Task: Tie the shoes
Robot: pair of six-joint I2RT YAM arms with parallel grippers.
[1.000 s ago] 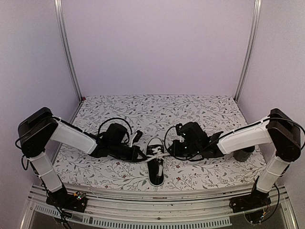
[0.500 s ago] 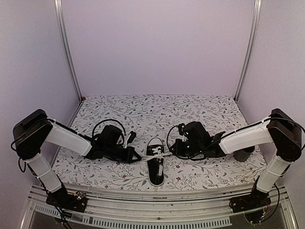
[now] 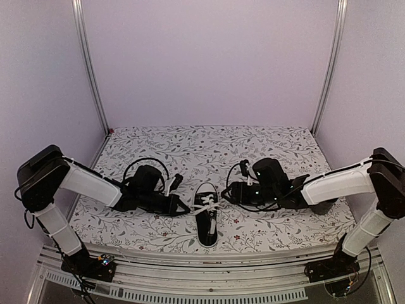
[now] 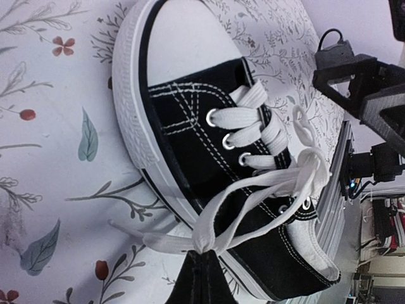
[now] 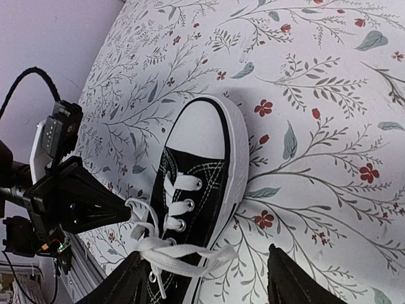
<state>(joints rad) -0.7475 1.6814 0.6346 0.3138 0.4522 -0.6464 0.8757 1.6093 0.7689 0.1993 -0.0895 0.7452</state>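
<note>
One black sneaker (image 3: 207, 223) with white sole and toe cap lies on the floral bench (image 3: 190, 142). It sits near the front edge, midway between the two arms, with its heel toward the arm bases and its toe toward the back.

Left fingers (image 4: 201, 273): closed, pinching a flat strand of the white lace (image 4: 266, 190) just beside the shoe's flank on that arm's side. The strand runs from the pinch up to the crossing of laces over the upper eyelets.

Right fingers (image 3: 230, 194): spread wide and holding nothing, low over the bench just beside the opposite flank. In the right wrist view a loose lace loop lies over the shoe's side between the two spread tips. Whether it touches either tip cannot be told.

Both arms reach inward, low over the bench.
</note>
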